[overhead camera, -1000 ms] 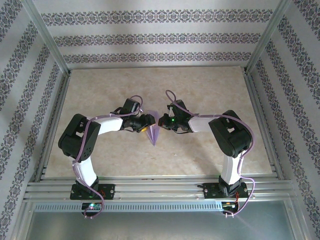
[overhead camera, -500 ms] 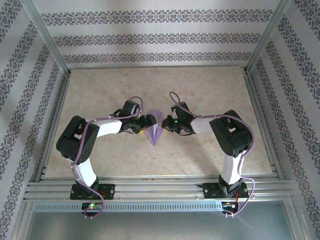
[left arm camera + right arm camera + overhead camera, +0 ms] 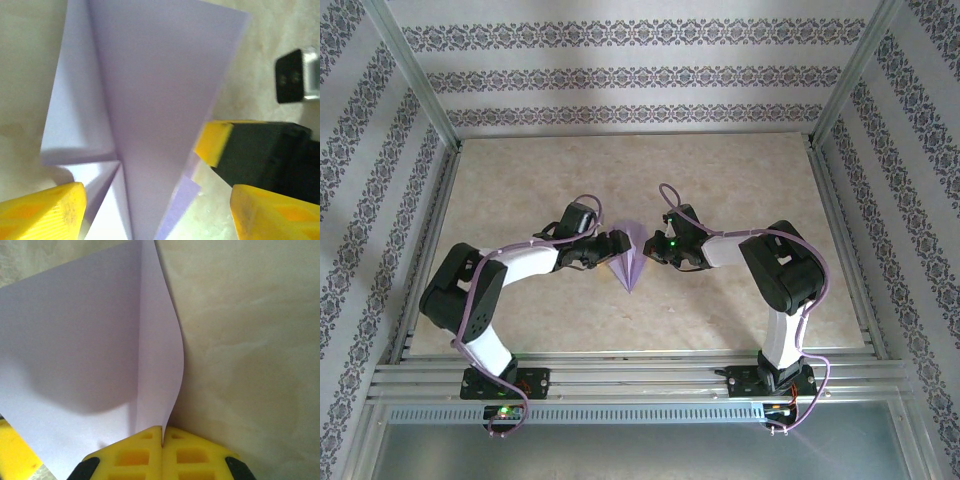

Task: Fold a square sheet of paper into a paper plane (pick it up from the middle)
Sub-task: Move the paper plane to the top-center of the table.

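1. Enclosure: wallpapered walls (image 3: 640, 75) with bands of dark pattern and an aluminium frame (image 3: 420, 110) surround the beige marbled worktop (image 3: 720, 170).

2. Arms: the left arm (image 3: 510, 265) and right arm (image 3: 775, 265) reach inward and meet near the worktop centre. Lavender cables (image 3: 665, 195) loop over both wrists. A green lamp (image 3: 665, 241) is lit on the right wrist.

3. Paper plane (image 3: 631, 265): it lies on the worktop between the two wrists, nose toward the arm bases. In the top view the wrists crowd both flanks of its wide end.

4. Left jaws: set wide apart, one yellow fingertip (image 3: 42, 212) on each side of the plane (image 3: 160, 100), gripping nothing. The left wrist view alone shows the fold lines, the layered flaps, and a yellow pad (image 3: 212, 142) of the right jaws at the plane's edge.

5. Right jaws: fully closed, with a flap of the plane (image 3: 85, 355) pinched in the seam between the fingertips (image 3: 140, 452). The right wrist view alone shows this flap curving up off the worktop.
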### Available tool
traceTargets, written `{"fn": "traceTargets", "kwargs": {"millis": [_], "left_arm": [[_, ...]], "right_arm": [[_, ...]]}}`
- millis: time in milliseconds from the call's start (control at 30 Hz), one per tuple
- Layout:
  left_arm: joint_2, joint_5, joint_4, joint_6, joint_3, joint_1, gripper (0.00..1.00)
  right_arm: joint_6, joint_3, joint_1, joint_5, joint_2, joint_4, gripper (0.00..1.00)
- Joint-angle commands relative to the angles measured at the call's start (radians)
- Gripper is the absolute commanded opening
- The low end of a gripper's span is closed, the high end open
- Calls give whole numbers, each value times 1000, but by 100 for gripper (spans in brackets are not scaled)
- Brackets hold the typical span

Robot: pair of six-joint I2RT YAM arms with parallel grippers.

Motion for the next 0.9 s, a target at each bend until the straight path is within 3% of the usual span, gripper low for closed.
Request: {"fn": "traceTargets", "kwargs": {"millis": [0,300,500,867], "left_arm": [[-37,-23,-78,34,-8,-36,76],[-35,-38,-107,52,-5,-69,76],[-133,-119,-181,71,-19,-75,74],[-60,-48,-162,66,39,-93,70]], "right_arm": [[5,-7,-5,-11,-4,-3,0],[3,-4,-3,-14,3,-4,0],[3,0,-1,-15,6,-7,0],[3,2,1,-17,15,-9,0]]}}
